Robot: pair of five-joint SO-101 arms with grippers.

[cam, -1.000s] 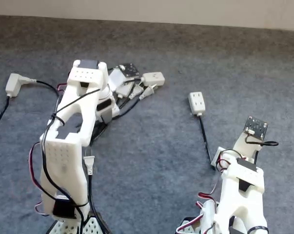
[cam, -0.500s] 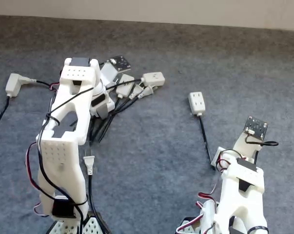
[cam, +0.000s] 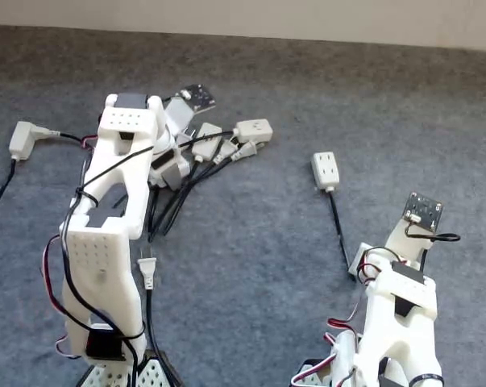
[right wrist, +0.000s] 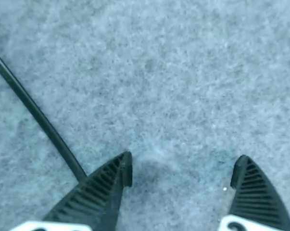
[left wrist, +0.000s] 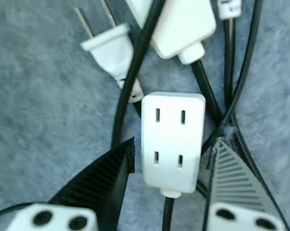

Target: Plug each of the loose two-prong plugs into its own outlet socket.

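1. a grey carpet [cam: 259, 48] covers the whole surface under both arms.
2. the left arm [cam: 118, 201] stretches from the near edge out over a tangle of white pieces and black cords [cam: 182, 189].
3. the right arm [cam: 400, 314] sits folded low at the near right, well apart from that tangle.
4. the left gripper [left wrist: 173, 145] has its jaws released and straddles a double outlet block [left wrist: 172, 139]. a narrow gap shows on each side, and it grasps nothing.
5. the right gripper [right wrist: 184, 161] hangs over bare carpet with its jaws spread wide and nothing in them. a thin black cord [right wrist: 36, 115] runs just beside one finger.
6. a lone outlet socket [cam: 326, 171] lies face up between the two arms' areas, its cord trailing toward the right arm.
7. another outlet [cam: 255, 129] lies at the far edge of the tangle.
8. a loose two-prong plug [left wrist: 108, 48] lies just beyond the double outlet block, prongs pointing away from it, not plugged in.
9. a second two-prong plug [cam: 147, 270] lies on the carpet beside the left arm's lower segment, also unplugged.
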